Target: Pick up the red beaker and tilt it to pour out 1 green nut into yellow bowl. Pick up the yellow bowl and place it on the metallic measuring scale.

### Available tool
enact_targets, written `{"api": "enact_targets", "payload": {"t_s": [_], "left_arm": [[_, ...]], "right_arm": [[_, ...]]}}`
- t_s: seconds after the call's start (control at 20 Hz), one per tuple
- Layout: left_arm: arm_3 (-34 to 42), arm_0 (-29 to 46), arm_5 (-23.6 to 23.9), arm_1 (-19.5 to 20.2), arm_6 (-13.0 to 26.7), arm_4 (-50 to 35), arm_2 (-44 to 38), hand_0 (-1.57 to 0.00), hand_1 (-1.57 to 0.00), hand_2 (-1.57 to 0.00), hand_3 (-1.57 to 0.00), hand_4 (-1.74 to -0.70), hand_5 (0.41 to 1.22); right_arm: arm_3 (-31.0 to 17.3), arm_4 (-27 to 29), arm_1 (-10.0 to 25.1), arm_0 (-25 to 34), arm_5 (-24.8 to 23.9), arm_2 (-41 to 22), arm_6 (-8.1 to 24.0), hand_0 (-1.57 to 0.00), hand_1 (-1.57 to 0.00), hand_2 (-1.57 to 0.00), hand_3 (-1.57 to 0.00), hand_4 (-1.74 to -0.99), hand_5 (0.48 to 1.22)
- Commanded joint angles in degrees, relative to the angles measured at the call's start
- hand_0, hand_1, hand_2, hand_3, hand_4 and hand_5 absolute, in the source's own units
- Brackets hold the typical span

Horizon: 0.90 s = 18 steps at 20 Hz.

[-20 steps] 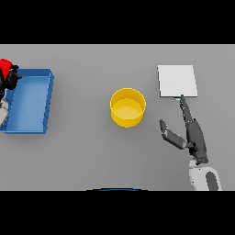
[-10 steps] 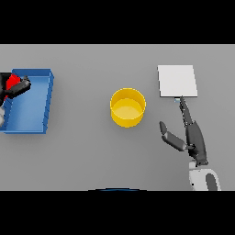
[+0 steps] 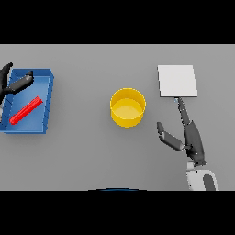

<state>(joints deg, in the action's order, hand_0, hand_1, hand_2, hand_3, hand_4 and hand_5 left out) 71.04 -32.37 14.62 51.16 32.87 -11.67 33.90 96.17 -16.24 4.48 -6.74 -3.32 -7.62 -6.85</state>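
1. Nearest, toward the tabletop's near right corner, the right hand [image 3: 192, 137] lies idle with fingers straight and thumb splayed out, holding nothing; its fingertips reach up to the near edge of the measuring scale [image 3: 177, 81].

2. Further in, about midway along the tabletop, the yellow bowl [image 3: 128, 107] stands upright and untouched, well apart from both hands. I can make out no green nut inside it, but I judge the pour already done, as the beaker has been put down.

3. Right of the bowl and nearer the far edge, the scale is a flat pale square with nothing on it, so the second part of the task is still to come.

4. At the tabletop's left edge sits a blue tray [image 3: 48, 100]. The red beaker [image 3: 25, 110] lies on its side inside it, slanting from the tray's near left toward its middle.

5. Over the tray's far left corner the left hand [image 3: 13, 84] hovers with fingers spread and not curled round anything; it is near the beaker but apart from it. Whether a nut is in the beaker cannot be told.

6. The step in hand reads as the end of the first one, letting go of the beaker. The next move calls for bringing the right hand to the yellow bowl, grasping it, then placing it on the scale.
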Motion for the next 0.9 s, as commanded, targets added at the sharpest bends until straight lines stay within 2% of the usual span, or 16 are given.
{"api": "enact_targets", "payload": {"t_s": [0.0,0.1,0.2,0.25,0.4,0.6,0.75,0.85], "left_arm": [[0.0,-0.4,0.6,-0.4,-0.2,0.2,-0.2,-0.08,-0.06,-0.06,-0.06,-0.78,0.674],[-0.8,-0.2,1.3,-0.5,-2.0,-0.4,-1.2,-0.05,-0.04,-0.04,-0.04,-0.79,0.671],[-1.3,-0.2,1.1,-0.5,-3.3,-0.3,-1.3,-0.03,-0.03,-0.03,-0.02,-0.78,0.679],[-1.1,-0.5,1.2,-1.2,-2.4,-0.1,-0.7,-0.03,-0.02,-0.02,-0.02,-0.78,0.685],[-0.6,0.0,1.5,-1.2,-2.4,-0.7,-0.9,-0.01,-0.01,-0.01,-0.01,-0.79,0.704],[-1.1,-0.3,1.2,-1.7,-2.6,-0.4,-0.5,0.00,0.00,0.00,0.00,-0.79,0.709],[-1.4,-0.4,1.0,-1.5,-2.9,-0.4,-0.5,0.00,0.00,0.00,0.00,-0.79,0.712],[-1.2,-1.0,0.8,-1.5,-2.5,-0.5,-0.5,0.00,0.00,0.00,0.00,-0.79,0.719]], "right_arm": [[0.1,-1.0,0.3,0.2,-0.4,-0.2,0.5,0.00,0.00,0.00,0.00,-1.195,0.660],[0.4,-2.6,0.8,0.5,-0.5,-0.9,1.4,0.00,0.00,0.00,0.00,-1.198,0.662],[0.2,-2.5,2.1,2.5,2.1,-2.0,0.1,0.00,0.00,0.00,0.00,-1.162,0.694],[-0.7,-3.2,3.5,3.9,3.5,-2.4,-0.4,0.00,0.00,0.00,0.00,-1.180,0.708],[-1.9,-5.6,7.5,9.3,7.3,-3.9,1.5,0.00,0.00,0.00,0.00,-1.234,0.707],[-3.8,-14.1,12.8,15.4,10.8,-8.8,4.1,0.00,0.00,0.00,0.00,-1.282,0.677],[-6.5,-19.6,16.9,21.6,14.4,-12.3,3.6,0.00,0.00,0.00,0.00,-1.276,0.668],[-7.7,-21.7,18.3,24.9,16.3,-14.5,1.8,0.00,0.00,0.00,0.00,-1.270,0.664]]}}
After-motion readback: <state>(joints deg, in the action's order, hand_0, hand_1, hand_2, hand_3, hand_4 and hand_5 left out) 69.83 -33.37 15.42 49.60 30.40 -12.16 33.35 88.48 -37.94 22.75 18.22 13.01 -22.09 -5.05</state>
